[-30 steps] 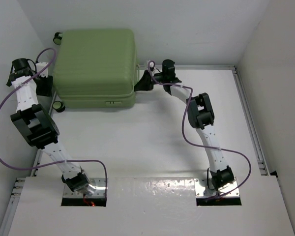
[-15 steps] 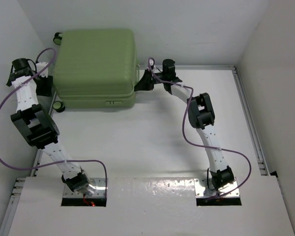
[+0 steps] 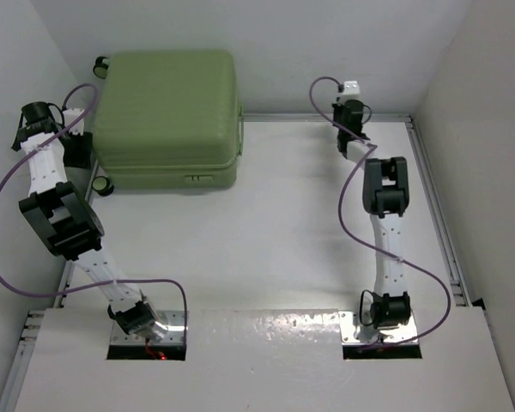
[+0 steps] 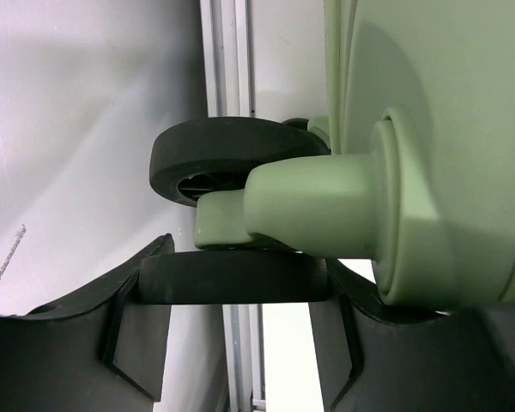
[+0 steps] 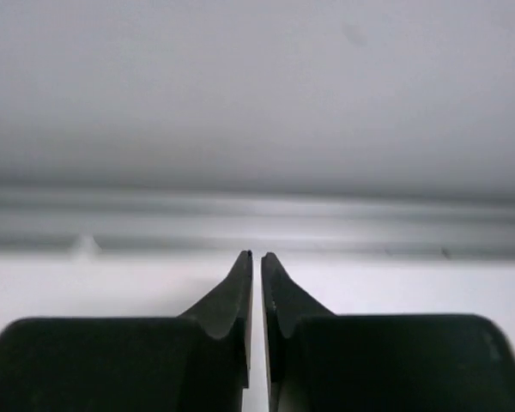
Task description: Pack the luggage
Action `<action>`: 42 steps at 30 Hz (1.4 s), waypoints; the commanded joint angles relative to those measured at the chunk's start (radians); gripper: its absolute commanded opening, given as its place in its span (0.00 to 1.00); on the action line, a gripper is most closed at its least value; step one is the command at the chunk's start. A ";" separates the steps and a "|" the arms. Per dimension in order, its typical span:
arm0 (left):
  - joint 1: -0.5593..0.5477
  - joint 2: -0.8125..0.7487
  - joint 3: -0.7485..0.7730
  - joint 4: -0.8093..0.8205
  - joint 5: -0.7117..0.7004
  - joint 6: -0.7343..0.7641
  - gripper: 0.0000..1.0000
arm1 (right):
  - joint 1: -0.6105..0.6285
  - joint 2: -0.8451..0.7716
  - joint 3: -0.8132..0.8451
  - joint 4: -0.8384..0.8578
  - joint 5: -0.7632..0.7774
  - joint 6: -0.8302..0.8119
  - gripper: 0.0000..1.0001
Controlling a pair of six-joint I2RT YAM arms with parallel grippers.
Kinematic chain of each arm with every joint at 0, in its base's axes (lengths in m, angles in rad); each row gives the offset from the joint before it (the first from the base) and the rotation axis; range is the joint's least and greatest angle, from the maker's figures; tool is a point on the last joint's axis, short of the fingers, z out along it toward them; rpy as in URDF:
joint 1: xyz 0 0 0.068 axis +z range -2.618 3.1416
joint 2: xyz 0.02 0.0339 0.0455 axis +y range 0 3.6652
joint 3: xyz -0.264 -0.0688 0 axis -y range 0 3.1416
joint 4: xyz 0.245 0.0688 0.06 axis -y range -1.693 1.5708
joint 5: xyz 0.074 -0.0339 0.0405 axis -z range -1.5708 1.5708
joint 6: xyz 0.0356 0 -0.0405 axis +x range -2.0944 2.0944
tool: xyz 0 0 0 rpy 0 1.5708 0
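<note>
- The suitcase (image 3: 167, 112) – pale green, ribbed and hard-shelled – lies flat and closed at the far left corner of the desk (image 3: 257, 249), close to the back wall (image 3: 326, 51).
- Two small black wheels stick out of its left end in the top view, one at the far corner (image 3: 100, 64) and one at the near corner (image 3: 103, 184).
- The left arm bends along the left edge of the desk, and its hand (image 3: 79, 150) is up against the left end of the suitcase, between those two corners.
- In the left wrist view, the left hand (image 4: 240, 268) has its two black fingers (image 4: 120, 343) on either side of a black wheel (image 4: 232, 279). The wheel fills the gap and touches both fingers – it looks pinched.
- A green wheel mount (image 4: 326, 215) sits just above the pinched wheel, and a second wheel (image 4: 215, 159) shows beyond it.
- The right arm stretches toward the far right of the desk, well apart from the suitcase.
- The right hand (image 5: 257, 257) has its fingertips pressed together with nothing between them. It points at the metal rail (image 5: 257, 225) along the back edge of the desk, with the wall behind the rail.
</note>
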 commanded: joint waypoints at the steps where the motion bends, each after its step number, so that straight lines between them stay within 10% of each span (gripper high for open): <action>1: -0.177 0.156 -0.079 0.154 0.077 -0.204 0.00 | 0.024 -0.194 -0.214 0.110 -0.107 0.001 0.08; 10: -0.177 0.099 -0.161 0.174 0.097 -0.195 0.00 | 0.056 -0.602 -0.848 0.225 -1.017 0.139 0.43; 20: -0.177 0.077 -0.216 0.212 0.126 -0.195 0.00 | 0.213 -0.533 -0.787 0.369 -1.026 0.283 0.63; 42: -0.131 0.096 -0.234 0.240 0.154 -0.177 0.00 | 0.368 -0.174 -0.338 0.319 -0.919 0.120 0.66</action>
